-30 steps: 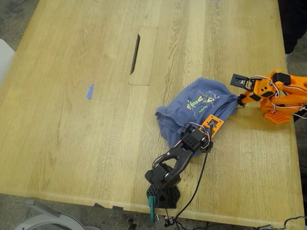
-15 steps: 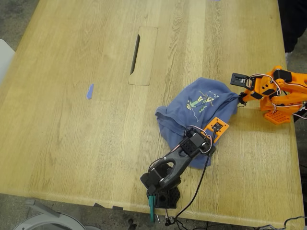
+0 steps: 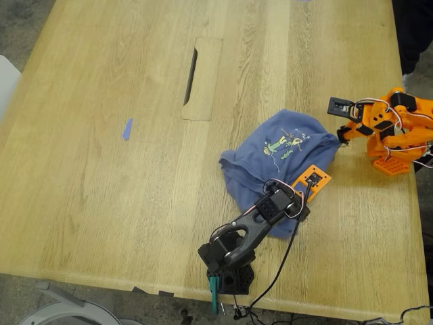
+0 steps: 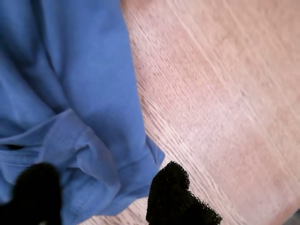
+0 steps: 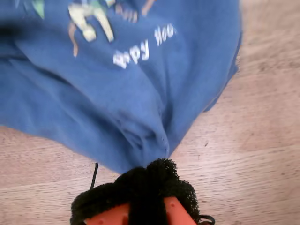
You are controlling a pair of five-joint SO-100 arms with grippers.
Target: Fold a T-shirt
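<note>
Exterior view: T-shirt (image 3: 281, 159) bunched on table (image 3: 101, 135), long axis running 1 to 7 o'clock. Second claw (image 5: 145, 176) pinched shut on its 3 o'clock tip; first claw (image 4: 101, 187) parted around the 5 o'clock hem (nearer that end).

A big tabletop (image 3: 101, 169) made of light wood fills the room. It has long lines in the wood. Near the middle there is a long flap (image 3: 203, 78) cut into the wood, with a dark slot beside it. A little strip of blue tape (image 3: 126, 128) sticks to the wood toward the exterior view's left. The floor (image 3: 20, 27) is grey.
</note>
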